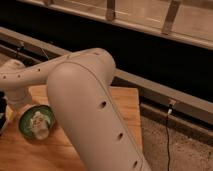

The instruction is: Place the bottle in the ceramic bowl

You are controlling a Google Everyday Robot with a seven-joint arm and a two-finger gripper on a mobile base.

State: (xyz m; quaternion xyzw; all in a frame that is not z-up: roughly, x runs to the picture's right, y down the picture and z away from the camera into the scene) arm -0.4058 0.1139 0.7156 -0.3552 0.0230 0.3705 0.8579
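Observation:
The ceramic bowl (23, 119), dark green at the rim and paler inside, sits on the wooden table (125, 107) at the left. The white bottle (39, 126) lies inside the bowl, with one end over the bowl's near rim. My gripper (2, 107) is the dark part at the far left edge, just left of the bowl and apart from the bottle; most of it is cut off by the frame. My large white arm (85, 115) sweeps across the middle and hides the table's centre.
The table's right edge (136, 120) drops to a speckled floor (180, 150) with a thin black cable (167, 140). A metal rail (150, 87) and a dark wall under a window run behind the table.

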